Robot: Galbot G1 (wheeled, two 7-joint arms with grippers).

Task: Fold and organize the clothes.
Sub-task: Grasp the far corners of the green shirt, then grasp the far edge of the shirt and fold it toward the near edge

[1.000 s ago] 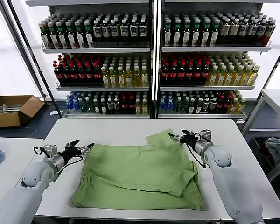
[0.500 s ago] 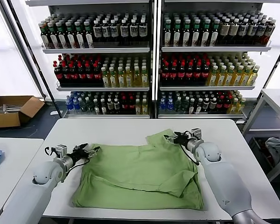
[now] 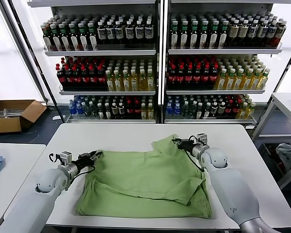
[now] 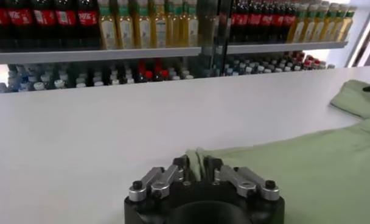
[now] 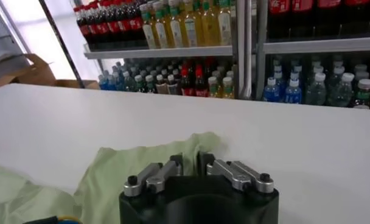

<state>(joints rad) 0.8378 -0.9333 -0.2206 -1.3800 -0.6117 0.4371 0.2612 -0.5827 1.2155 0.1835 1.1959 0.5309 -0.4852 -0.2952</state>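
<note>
On table (image 3: pixel 136 133) | wrist views: both jaws pinch shirt (image 3: pixel 145 182) edges | head view: whole shirt

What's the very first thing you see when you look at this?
A big light green shirt lies spread on the white table. The left gripper pinches its left edge and the right gripper pinches its far right corner. Behind them stand shelves of colourful bottles.

The head camera looks down over the table (image 3: pixel 136 133); both wrist cameras skim it closely toward the shelves (image 3: pixel 157 53).
</note>
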